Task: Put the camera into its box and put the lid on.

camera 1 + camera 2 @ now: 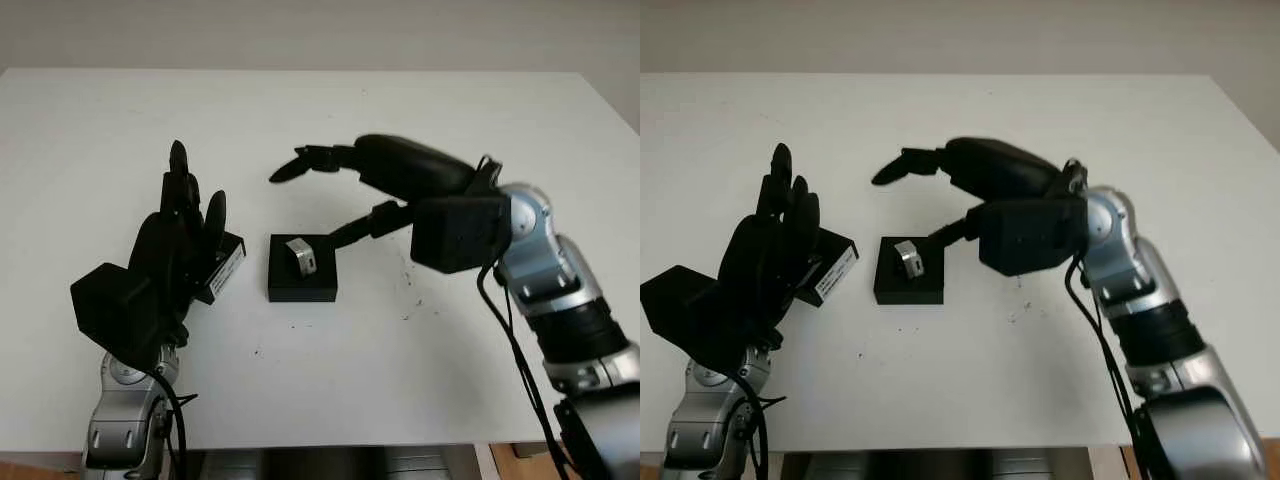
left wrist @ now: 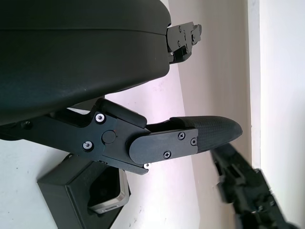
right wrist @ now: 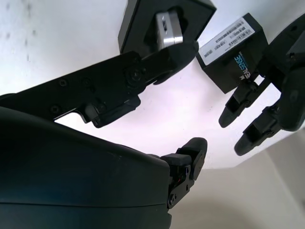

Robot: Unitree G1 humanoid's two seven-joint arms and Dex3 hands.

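Box (image 1: 302, 283): small black square base, open, flat on the white table near its middle. Camera (image 1: 301, 256): small silver block with a dark face, sitting in the box's recess, tilted and standing proud of the top edge, not fully seated. Lid (image 1: 222, 268): black, with a white barcode label on its side, on the table just left of the box, apart from it.
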